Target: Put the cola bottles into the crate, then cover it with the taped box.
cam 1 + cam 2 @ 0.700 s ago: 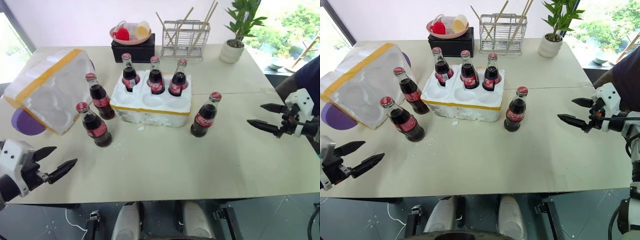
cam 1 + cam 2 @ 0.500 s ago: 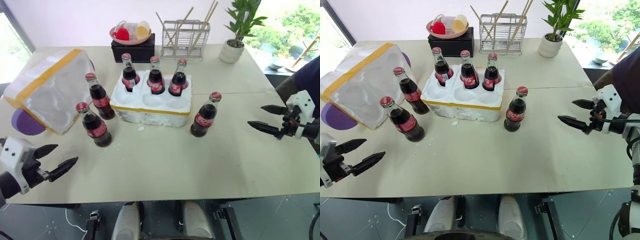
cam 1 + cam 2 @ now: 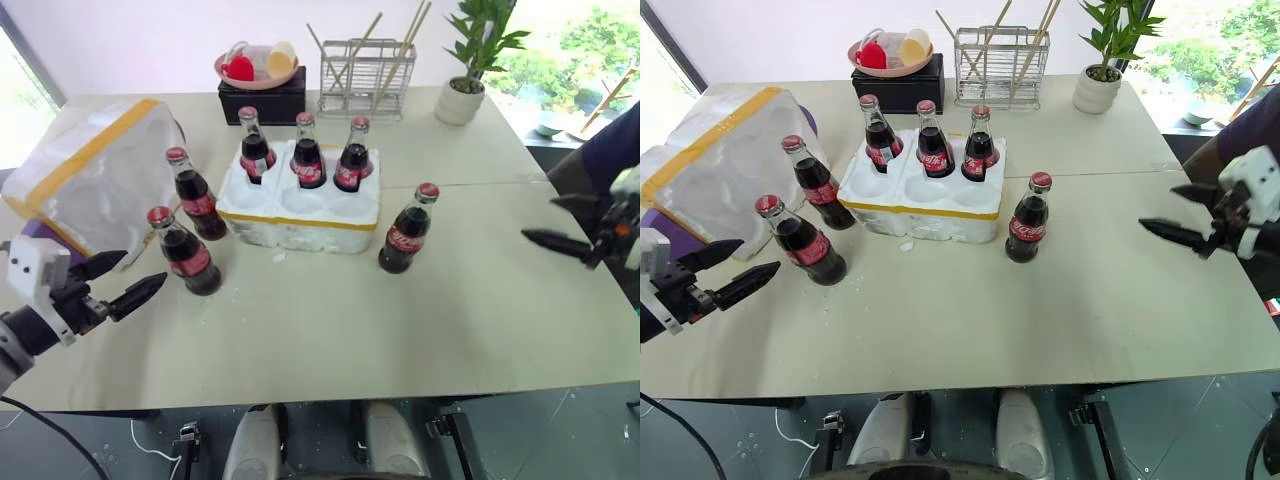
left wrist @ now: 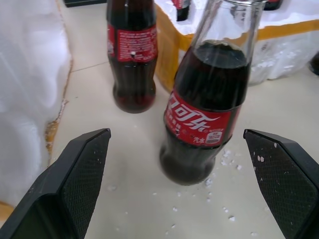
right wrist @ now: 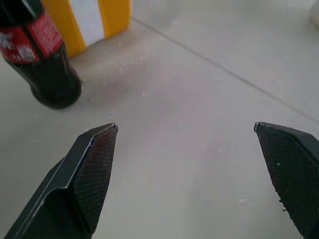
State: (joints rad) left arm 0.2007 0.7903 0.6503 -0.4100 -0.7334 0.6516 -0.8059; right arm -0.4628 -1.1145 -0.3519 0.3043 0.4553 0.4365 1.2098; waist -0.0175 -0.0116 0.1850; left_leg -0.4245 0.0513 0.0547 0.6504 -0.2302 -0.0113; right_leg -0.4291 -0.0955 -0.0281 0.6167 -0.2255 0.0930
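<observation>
The white foam crate (image 3: 300, 212) with a yellow tape band sits mid-table. Three cola bottles (image 3: 306, 152) stand in its back cells, and the front cells are empty. Two loose bottles stand left of it, one (image 3: 195, 194) behind the other (image 3: 180, 252). Another (image 3: 405, 231) stands at its right front corner. The taped box (image 3: 90, 172) lies tilted at the far left. My left gripper (image 3: 143, 270) is open, just left of the near loose bottle (image 4: 207, 99), which stands ahead between its fingers. My right gripper (image 3: 540, 217) is open, well right of the right-hand bottle (image 5: 42, 59).
At the back stand a black box with a pink plate of toys (image 3: 262, 95), a wire rack with chopsticks (image 3: 365, 72) and a potted plant (image 3: 465, 90). A person's dark sleeve (image 3: 612, 150) is at the right edge. Foam crumbs lie in front of the crate.
My left gripper has risen and moved in toward the near loose bottle on the left. My right gripper has drifted slightly right and up. Both stay open; the bottles have not moved.
</observation>
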